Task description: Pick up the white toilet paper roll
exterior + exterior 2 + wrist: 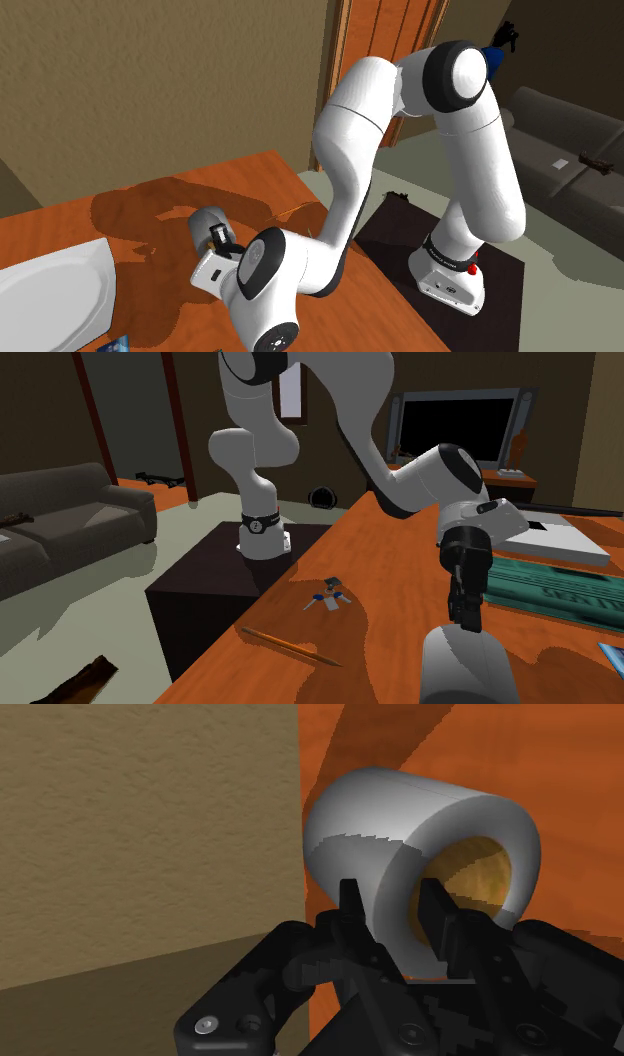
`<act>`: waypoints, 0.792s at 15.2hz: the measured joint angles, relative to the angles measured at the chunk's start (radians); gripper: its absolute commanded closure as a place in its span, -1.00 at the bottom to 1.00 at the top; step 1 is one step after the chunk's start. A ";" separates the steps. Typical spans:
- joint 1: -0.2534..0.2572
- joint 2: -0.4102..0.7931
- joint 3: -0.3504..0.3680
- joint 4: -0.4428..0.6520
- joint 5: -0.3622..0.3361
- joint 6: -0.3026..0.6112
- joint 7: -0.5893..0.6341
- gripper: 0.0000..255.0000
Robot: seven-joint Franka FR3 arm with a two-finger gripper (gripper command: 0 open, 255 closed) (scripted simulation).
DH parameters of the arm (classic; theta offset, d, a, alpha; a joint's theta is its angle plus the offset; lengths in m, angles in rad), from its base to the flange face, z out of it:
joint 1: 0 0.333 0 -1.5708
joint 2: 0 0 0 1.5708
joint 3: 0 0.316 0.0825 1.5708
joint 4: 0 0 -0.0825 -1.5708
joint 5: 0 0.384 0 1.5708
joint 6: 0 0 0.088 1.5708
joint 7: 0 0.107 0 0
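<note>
- The roll (372, 834) was found lying on its side on the table (250, 175), right at the gripper (393, 909).
- The gripper was judged closed on the roll. One finger (350, 909) was set on the outer paper and the other inside the core (485, 876), with the paper wall pinched between them (the gap was narrow, no daylight seen).
- Done, as judged: approach and grasp.
- Left: the lift. No gap under the roll could be made out, so it was taken as not yet raised.
- Wrist view: the pinch across the wall and the brown core were shown plainly.
- Shoulder view: the roll was in plain sight beside the hand, with the dark fingers seen at its end. Also given was the arm folded low over the table and a white basin (55, 290) near the roll.
- Second exterior view: the gripper was seen set on the roll from above. A pencil (290, 645) was shown on the table, well apart from the roll, so the lift path was judged free.
</note>
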 measured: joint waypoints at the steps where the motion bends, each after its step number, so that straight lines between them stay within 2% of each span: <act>1: 0.000 0.000 0.000 0.000 0.000 0.000 0.000 1.00; 7: -0.001 -0.003 0.003 0.000 0.003 0.000 -0.003 1.00; 12: -0.030 -0.055 0.034 -0.008 0.036 0.017 -0.037 1.00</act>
